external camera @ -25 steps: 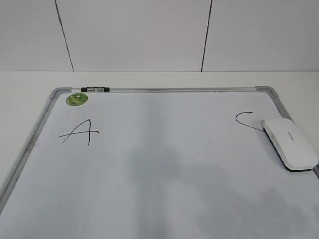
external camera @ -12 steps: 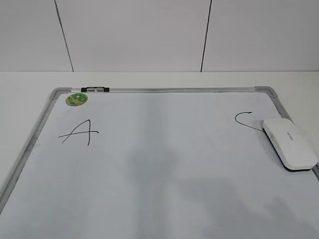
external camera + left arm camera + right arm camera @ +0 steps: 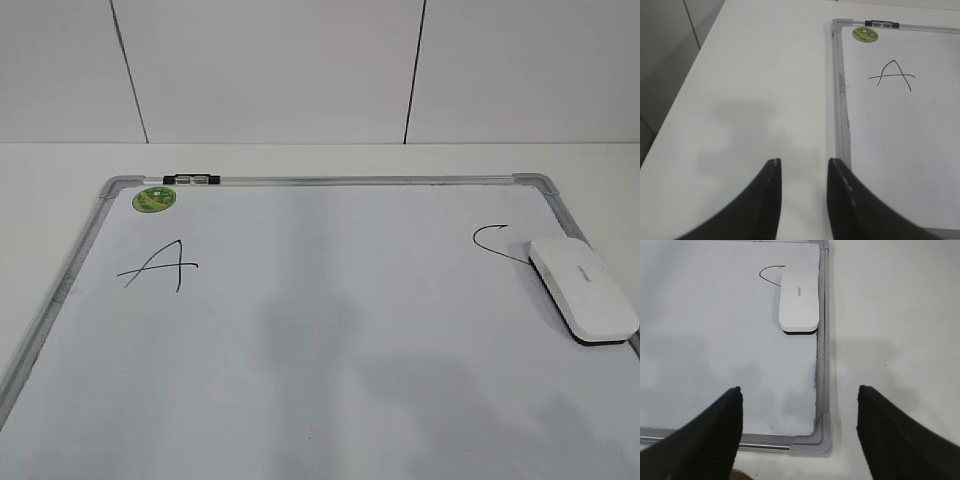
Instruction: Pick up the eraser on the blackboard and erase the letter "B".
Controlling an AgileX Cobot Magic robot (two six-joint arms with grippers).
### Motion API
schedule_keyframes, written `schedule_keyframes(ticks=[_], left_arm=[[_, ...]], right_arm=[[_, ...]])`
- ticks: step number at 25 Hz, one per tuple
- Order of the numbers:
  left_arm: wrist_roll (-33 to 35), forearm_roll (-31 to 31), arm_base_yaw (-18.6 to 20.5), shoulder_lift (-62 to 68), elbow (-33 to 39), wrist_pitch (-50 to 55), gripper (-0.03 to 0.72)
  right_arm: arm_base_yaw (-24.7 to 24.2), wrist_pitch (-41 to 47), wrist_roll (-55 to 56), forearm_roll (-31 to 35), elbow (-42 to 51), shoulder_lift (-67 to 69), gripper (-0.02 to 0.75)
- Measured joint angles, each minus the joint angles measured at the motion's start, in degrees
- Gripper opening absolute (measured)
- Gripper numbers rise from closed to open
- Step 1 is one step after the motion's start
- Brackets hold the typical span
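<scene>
The whiteboard (image 3: 330, 181) lies flat on the white table, with its grey frame showing in the left wrist view (image 3: 840, 100) and right wrist view (image 3: 822, 365). No letter "B" shows on it; only a black "A" (image 3: 160, 265) and a black "C" (image 3: 492, 240) are drawn. The white eraser (image 3: 583, 290) lies on the board against the right frame, just right of the "C", also in the right wrist view (image 3: 799, 301). My left gripper (image 3: 804, 162) is open and empty over the table left of the board. My right gripper (image 3: 800, 388) is wide open and empty above the board's near right corner.
A small round green sticker (image 3: 153, 199) and a black clip (image 3: 190, 179) sit at the board's far left corner. White table surrounds the board; a panelled wall stands behind it. Neither arm shows in the exterior view.
</scene>
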Motion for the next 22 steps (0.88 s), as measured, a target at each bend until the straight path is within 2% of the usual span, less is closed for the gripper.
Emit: schedule_keyframes(ticks=[14, 22], left_arm=[[-0.6, -2.3, 0.0, 0.0, 0.0, 0.0, 0.237], [3.1, -3.1, 0.0, 0.0, 0.0, 0.0, 0.237]], right_arm=[[0.0, 0.0, 0.0, 0.0, 0.0, 0.0, 0.551], [0.0, 0.0, 0.0, 0.0, 0.0, 0.0, 0.551]])
